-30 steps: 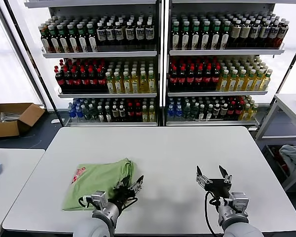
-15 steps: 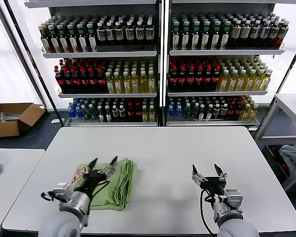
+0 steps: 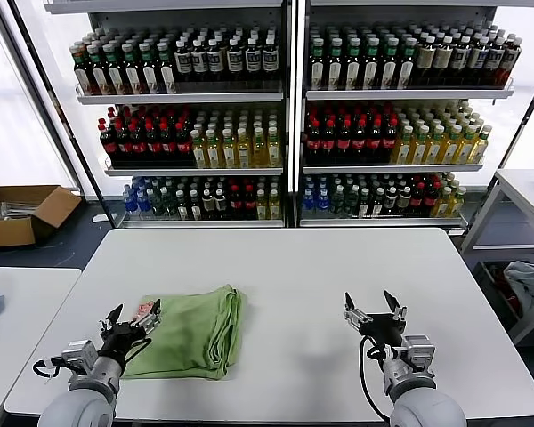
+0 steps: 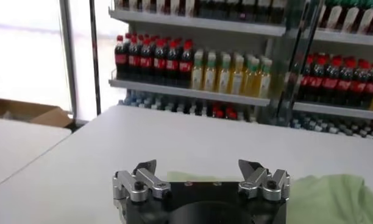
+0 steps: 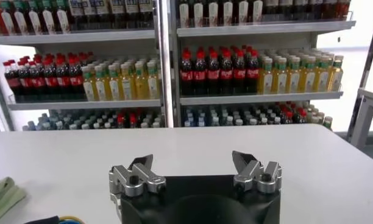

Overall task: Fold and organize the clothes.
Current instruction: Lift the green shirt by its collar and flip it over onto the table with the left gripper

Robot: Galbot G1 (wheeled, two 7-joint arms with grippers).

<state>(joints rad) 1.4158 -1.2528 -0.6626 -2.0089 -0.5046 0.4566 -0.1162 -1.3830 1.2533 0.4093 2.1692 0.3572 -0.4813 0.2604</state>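
One light green polo shirt [image 3: 191,331] lies on the white table [image 3: 303,267] as a compact, roughly rectangular bundle toward the robot's left, its doubled edge facing the middle and a bit of red print showing at the far-left corner, so the folding looks largely done. The left end effector [image 3: 132,318] hovers at that corner with fingers spread and empty. The right end effector [image 3: 373,309], also spread and holding nothing, waits well apart over bare table; judging from this, only tidying or placing remains.
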